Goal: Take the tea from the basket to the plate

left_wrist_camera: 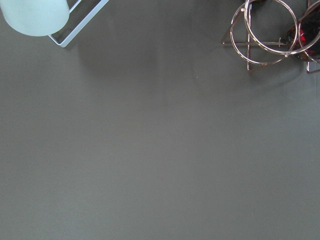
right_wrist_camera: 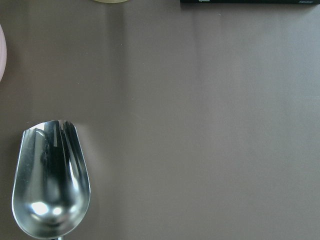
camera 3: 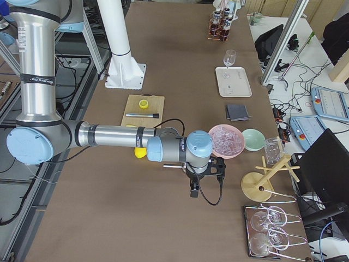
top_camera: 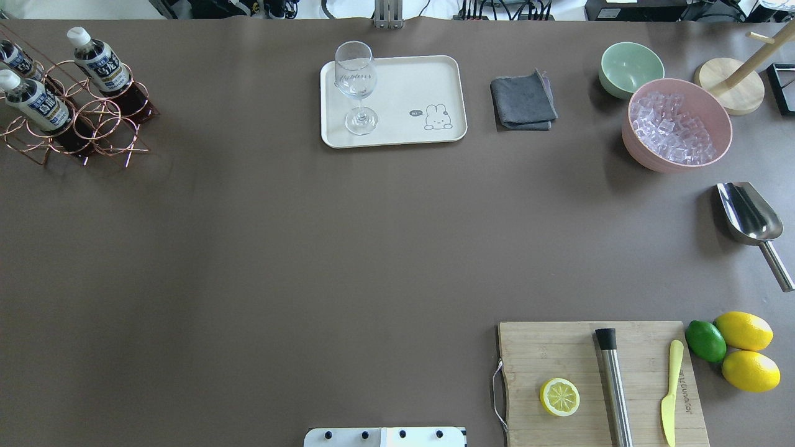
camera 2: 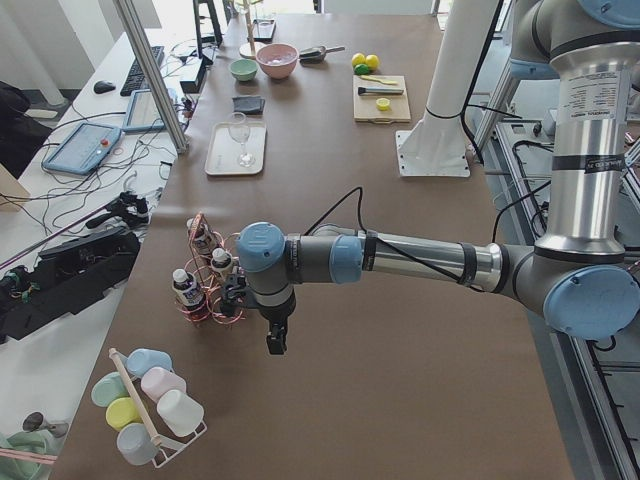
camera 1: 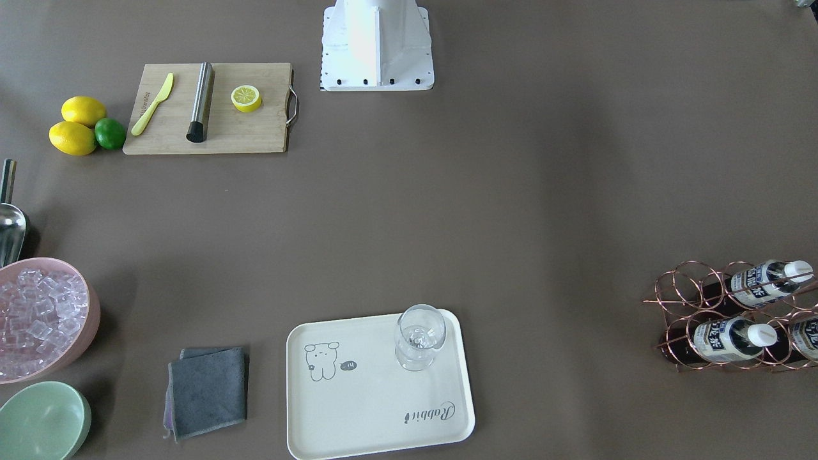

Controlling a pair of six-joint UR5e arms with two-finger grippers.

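Three tea (top_camera: 99, 59) bottles stand upright in the basket (top_camera: 93, 124), at the desk (top_camera: 310, 248) far corner on the robot's left. The other rings hold nothing. Plate (top_camera: 404, 81) sits mid-desk at the far edge, well apart from the basket, with only a glass (top_camera: 356, 87) standing on it.

Left tool (camera 2: 273, 342) hangs over bare desk just beside the basket, not touching basket or tea. The nearest bottle is a short way off, on the side away from the robot. The left wrist view shows only basket rings and a dark bottle bottom in the top right corner, and a pale cup (left_wrist_camera: 35, 15) at top left. Cannot tell if the left tool is released or clenched; nothing is seen in it.

Left arm (camera 2: 400, 258) is stretched out low and level across the desk, wrist bent so the tool points straight down.

Right arm (camera 3: 114, 135) is likewise stretched level at the opposite desk end, with the right tool (camera 3: 193, 191) pointing down. Its wrist view shows a scoop (right_wrist_camera: 50, 185) below. The right tool's released or clenched state cannot be told, and it is well apart from the tea.
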